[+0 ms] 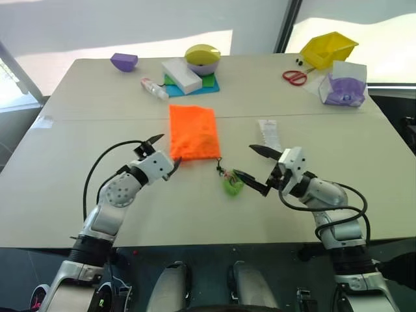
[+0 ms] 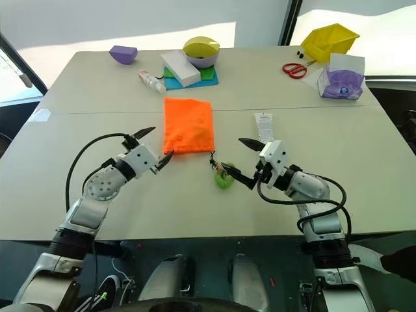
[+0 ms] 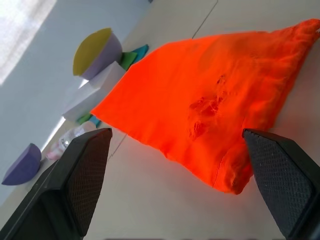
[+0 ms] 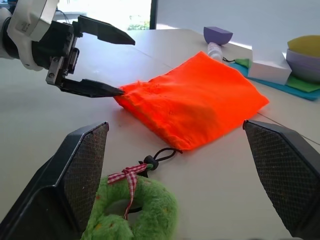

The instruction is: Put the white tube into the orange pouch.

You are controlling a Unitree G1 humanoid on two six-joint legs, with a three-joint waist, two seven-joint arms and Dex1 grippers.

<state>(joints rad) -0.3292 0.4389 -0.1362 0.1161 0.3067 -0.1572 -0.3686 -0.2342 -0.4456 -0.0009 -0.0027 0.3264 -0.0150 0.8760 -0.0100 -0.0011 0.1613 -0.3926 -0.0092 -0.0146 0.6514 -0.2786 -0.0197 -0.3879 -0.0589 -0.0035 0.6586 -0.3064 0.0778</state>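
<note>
Here's the orange pouch (image 1: 192,132) lying flat in the middle of the tabletop (image 1: 58,162), its gathered mouth toward the robot, and a thin dark cord (image 4: 162,155) runs off its near right corner to a fuzzy green charm (image 1: 233,184) with a little checked bow. The left end effector (image 1: 158,153) hangs just beside the pouch's near left corner, fingers spread wide with nothing between them; in the right wrist view its lower fingertip (image 4: 107,90) sits right at the edge of the fabric, though contact I can't call. Over on the other side, the right end effector (image 1: 255,166) is also wide and empty, its lower finger reaching in close beside the green charm. And the white tube (image 1: 268,133) lies flat on the tabletop, to the right of the pouch and just beyond the right end effector, untouched. Farther back: a white block (image 1: 181,75) on a blue mat, a yellow-and-lilac bowl (image 1: 202,58), a small clear bottle (image 1: 154,88), a purple wedge (image 1: 123,61), red scissors (image 1: 294,77) and a yellow bin (image 1: 328,49).
</note>
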